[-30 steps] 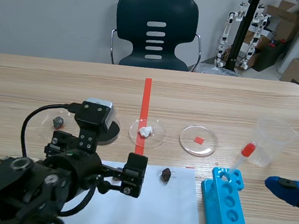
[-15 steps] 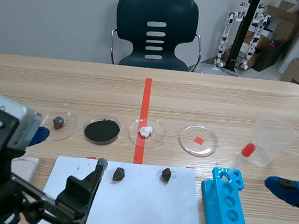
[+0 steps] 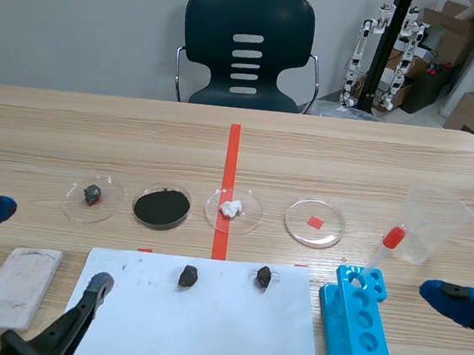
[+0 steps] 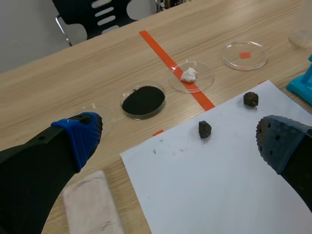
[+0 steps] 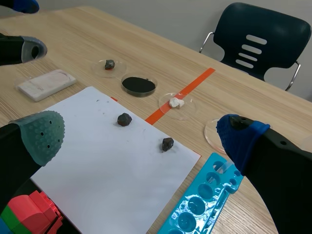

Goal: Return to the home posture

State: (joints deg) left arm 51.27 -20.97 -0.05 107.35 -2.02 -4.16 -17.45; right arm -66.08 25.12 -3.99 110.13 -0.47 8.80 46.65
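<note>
L gripper [image 4: 180,139] spread wide, nothing btwn fingers, well above pale block at left edge of white paper [image 4: 219,175]. R gripper [image 5: 141,134] also wide & empty, right of paper, past blue rack [image 5: 204,195]. Dark lump [image 4: 204,129] and second lump [image 4: 250,99] lie near paper's far edge.

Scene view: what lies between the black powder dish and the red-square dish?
A petri dish with a white lump, on the orange-red tape line; the scene view shows it.
</note>
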